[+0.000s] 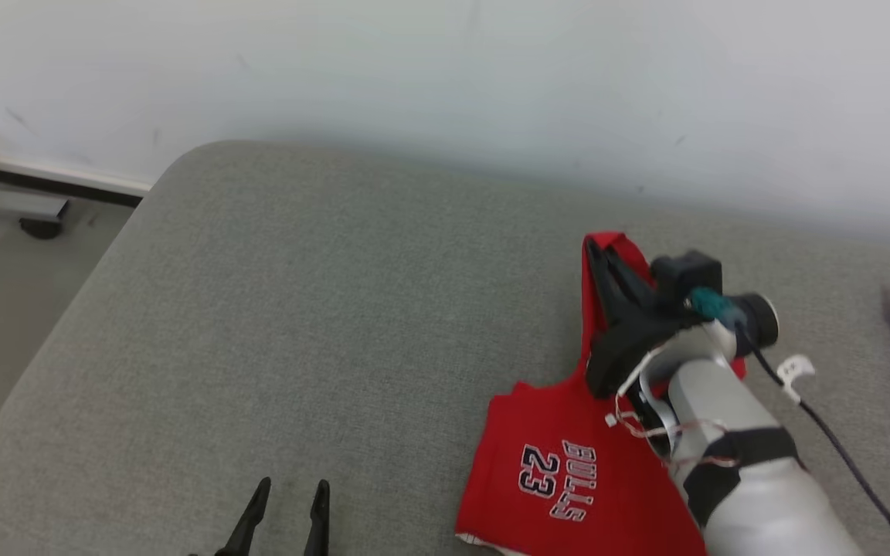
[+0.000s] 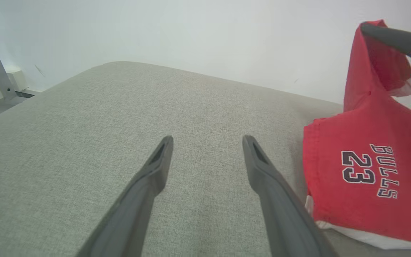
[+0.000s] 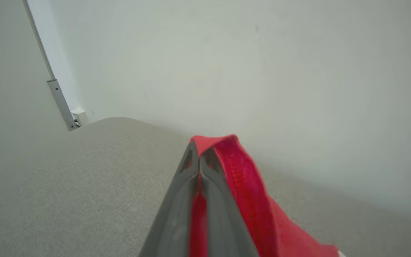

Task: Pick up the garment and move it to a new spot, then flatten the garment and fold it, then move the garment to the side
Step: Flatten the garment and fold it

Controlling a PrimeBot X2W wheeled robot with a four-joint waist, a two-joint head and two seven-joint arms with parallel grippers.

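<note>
Right side of the grey cushion (image 1: 259, 309), head view: my right gripper (image 1: 596, 251) is pinched on the red Bulls jersey (image 1: 553, 463) strap, raised for the move, hem on the cushion. Left wrist view: left gripper (image 2: 207, 141) wide, empty, beside the jersey. Right wrist view: strap clamped between closed fingers (image 3: 180, 200).

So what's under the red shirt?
The red shirt lies on the grey padded surface, with its strap held up by the right hand. Grey fabric shows beside it; anything right beneath the flat part is covered.

garment (image 1: 522, 421): smooth cloth | grey surface (image 1: 298, 309): matt, coarse-woven fabric | wall (image 1: 445, 69): matt
</note>
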